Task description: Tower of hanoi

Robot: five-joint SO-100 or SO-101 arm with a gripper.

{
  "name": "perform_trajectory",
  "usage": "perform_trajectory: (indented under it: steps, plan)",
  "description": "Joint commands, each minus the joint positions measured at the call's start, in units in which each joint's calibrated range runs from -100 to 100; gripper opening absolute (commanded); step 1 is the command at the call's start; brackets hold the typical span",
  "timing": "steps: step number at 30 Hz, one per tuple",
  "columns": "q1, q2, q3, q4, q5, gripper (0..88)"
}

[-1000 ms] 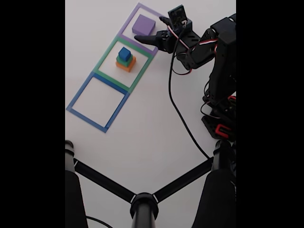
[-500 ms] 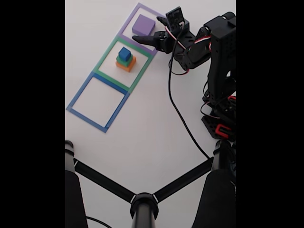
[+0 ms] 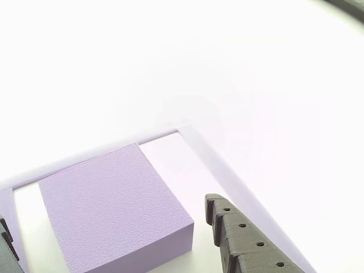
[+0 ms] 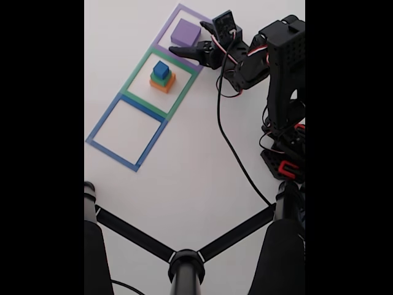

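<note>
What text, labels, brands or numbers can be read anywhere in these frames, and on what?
None can be read.
Purple block: plain matte faces, no marking.
Blue, green and orange blocks: no marking seen.
Square outlines: plain coloured tape, no lettering.
Arm and end effector: black parts, no legible print at this size.

**White desk, three outlined squares**

On the white desk (image 4: 184, 166) lie three flat square outlines in a diagonal row: blue outline (image 4: 126, 132), green outline (image 4: 163, 80), purple outline (image 4: 184, 31). The purple block (image 4: 185, 32) sits inside the purple outline; an orange block (image 4: 163, 83) sits within the green.
</note>
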Motion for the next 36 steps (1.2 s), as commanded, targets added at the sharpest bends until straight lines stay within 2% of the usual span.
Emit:
perform_trajectory:
  steps: [1, 36]
  plan:
    - [-0.7, -0.1, -2.0, -1.9, 0.0, 41.0]
    - [-1.1, 1.6, -2.2, -3.3, 0.0, 31.9]
